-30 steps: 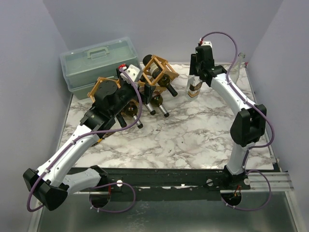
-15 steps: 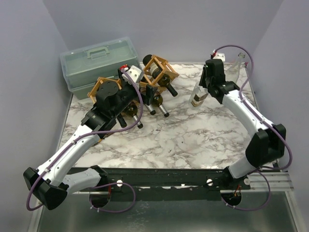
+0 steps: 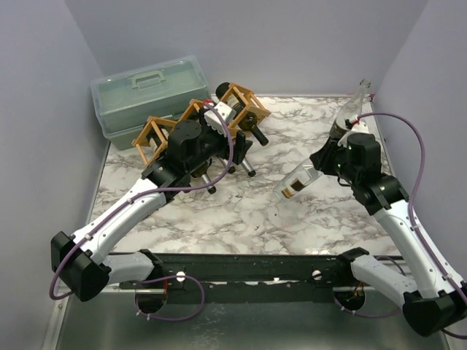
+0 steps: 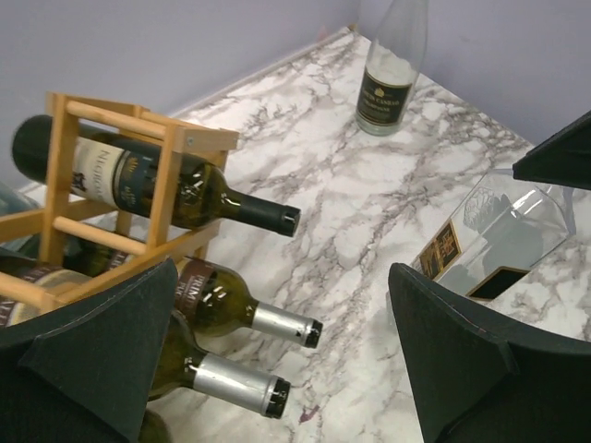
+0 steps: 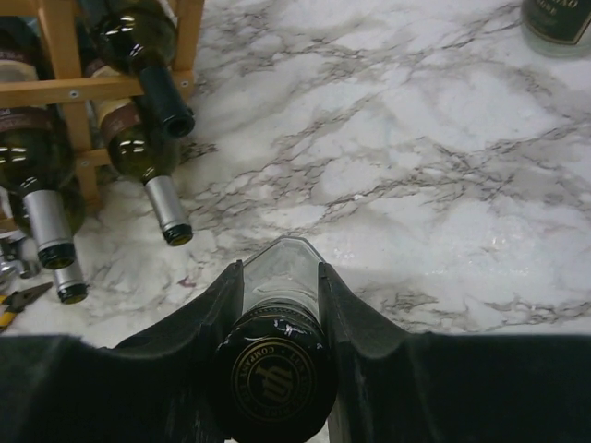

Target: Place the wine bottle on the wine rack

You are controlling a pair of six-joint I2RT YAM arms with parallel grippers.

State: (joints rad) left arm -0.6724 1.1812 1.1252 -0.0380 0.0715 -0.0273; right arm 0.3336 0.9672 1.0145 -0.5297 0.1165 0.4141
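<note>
Clear bottle (image 3: 299, 182) carried tilted above the bench (image 3: 255, 211).
The right pincer (image 5: 280, 314) pinches its neck; upright at the back earlier, it now leans mid-bench. The left pincer (image 4: 282, 314) hangs spread beside the rack (image 4: 65, 175).

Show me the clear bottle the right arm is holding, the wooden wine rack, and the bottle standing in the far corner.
clear wine bottle (image 3: 301, 179), top external view, on its glass body.
wine rack (image 4: 138, 123), left wrist view, on its top wooden slat.
standing bottle (image 4: 387, 95), left wrist view, on its dark label.
</note>
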